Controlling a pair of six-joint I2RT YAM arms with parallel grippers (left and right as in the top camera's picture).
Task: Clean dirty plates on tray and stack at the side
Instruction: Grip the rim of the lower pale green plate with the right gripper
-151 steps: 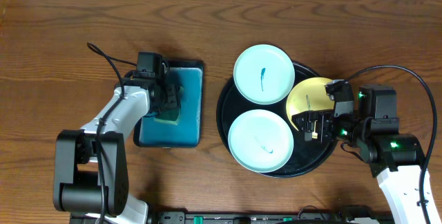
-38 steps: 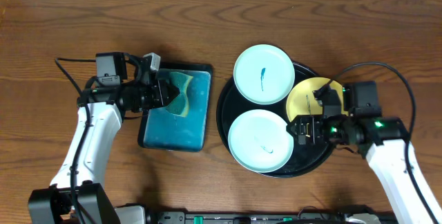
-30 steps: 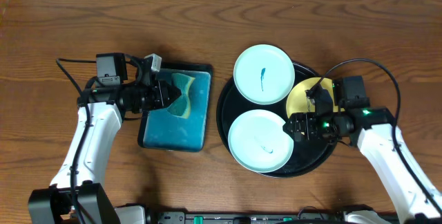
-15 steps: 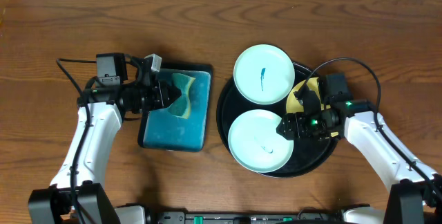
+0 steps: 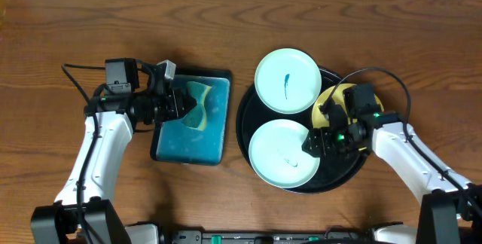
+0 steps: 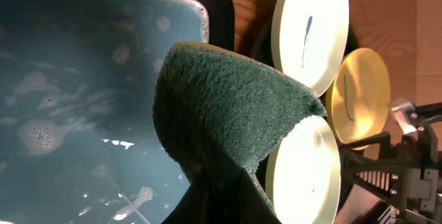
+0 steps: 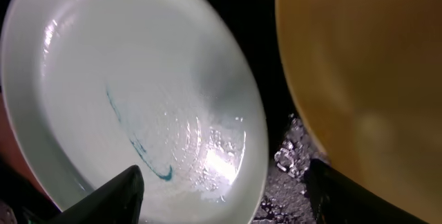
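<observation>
The black tray holds three plates. A white plate with a blue squiggle lies on its far rim, a yellow plate sits at its right, and a second white plate with a faint blue mark lies nearest. My right gripper hangs low over the near white plate's right rim. In the right wrist view that gripper is open, one finger over the wet white plate, the other over the tray floor beside the yellow plate. My left gripper is shut on a green sponge above the teal tray.
A rectangular teal tray with soapy water lies left of the black tray, on the brown wooden table. Cables loop behind both arms.
My right gripper has moved left off the yellow plate to the near white plate's right rim, its jaws narrowing. The left gripper has closed on the sponge and risen.
</observation>
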